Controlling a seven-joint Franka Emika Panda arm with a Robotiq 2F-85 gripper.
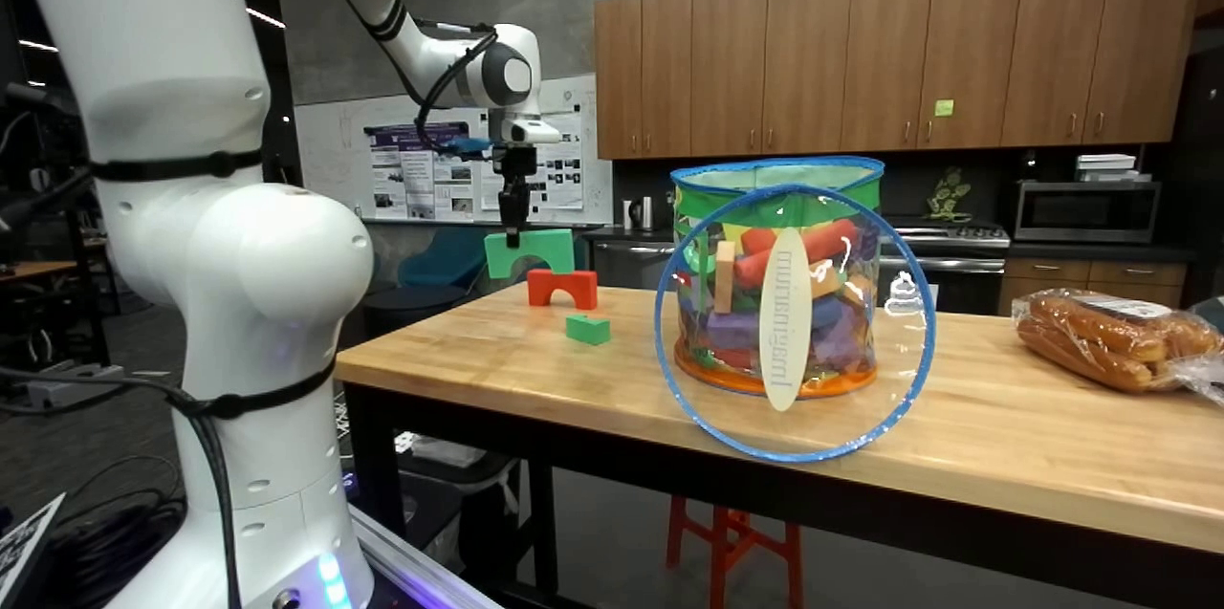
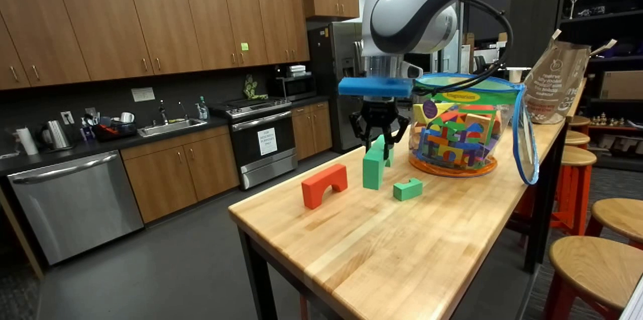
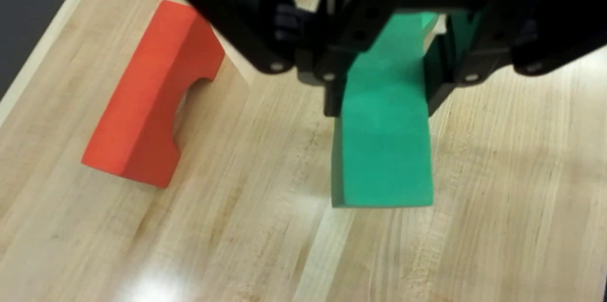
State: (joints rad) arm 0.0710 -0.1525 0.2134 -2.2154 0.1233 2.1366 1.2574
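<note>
My gripper (image 1: 513, 241) points down over the table and is shut on a large green arch block (image 1: 553, 240). In an exterior view the gripper (image 2: 378, 150) grips the green arch (image 2: 372, 172) across its thickness, above the tabletop. In the wrist view the gripper (image 3: 384, 98) has a finger on each side of the green arch (image 3: 388, 164). A red arch block (image 1: 562, 281) stands on the table beside it; it also shows in an exterior view (image 2: 315, 189) and in the wrist view (image 3: 142, 98). A small green notched block (image 2: 408, 191) lies on the table nearby (image 1: 587, 330).
A clear round bag (image 1: 722, 362) full of coloured blocks stands on the wooden table (image 2: 371, 259), its blue-rimmed lid (image 2: 525, 144) hanging open. Packaged bread (image 1: 1100, 341) lies farther along. A paper bag (image 2: 557, 81) stands behind the clear bag. Stools (image 2: 598, 262) line one side.
</note>
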